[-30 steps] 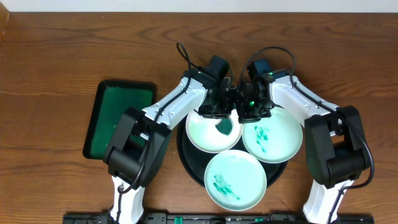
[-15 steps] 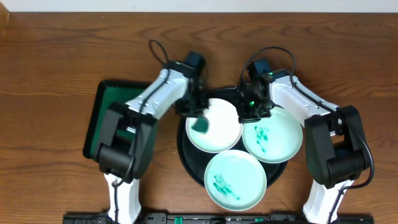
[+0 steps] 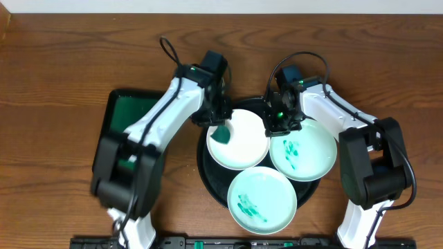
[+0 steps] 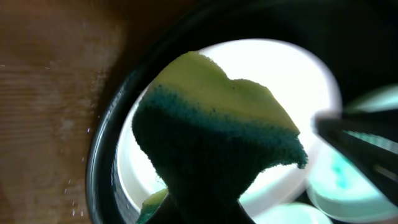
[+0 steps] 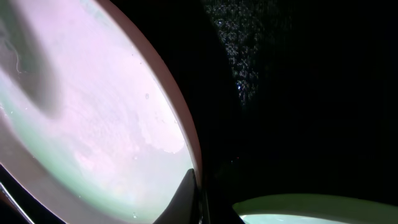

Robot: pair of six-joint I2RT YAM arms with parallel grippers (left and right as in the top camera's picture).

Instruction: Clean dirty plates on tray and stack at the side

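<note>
Rear plate sat at the tray's 11 o'clock, bare of smears. The smeared plates sat at 3 o'clock and 6 o'clock. I judged them stiff, light and slick, best taken by the rim. My right hand was pinched shut on the rear plate's rim, and my left hand clamped the soft sponge. Only the right wrist view showed the pinch; overhead and the left wrist view showed all three.

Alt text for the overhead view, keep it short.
Three small round pale-mint plates, two smeared teal, sit on a large round glossy black tray on a wooden table. The left gripper holds a green sponge over the upper-left plate; the right gripper is shut at its rim.
</note>
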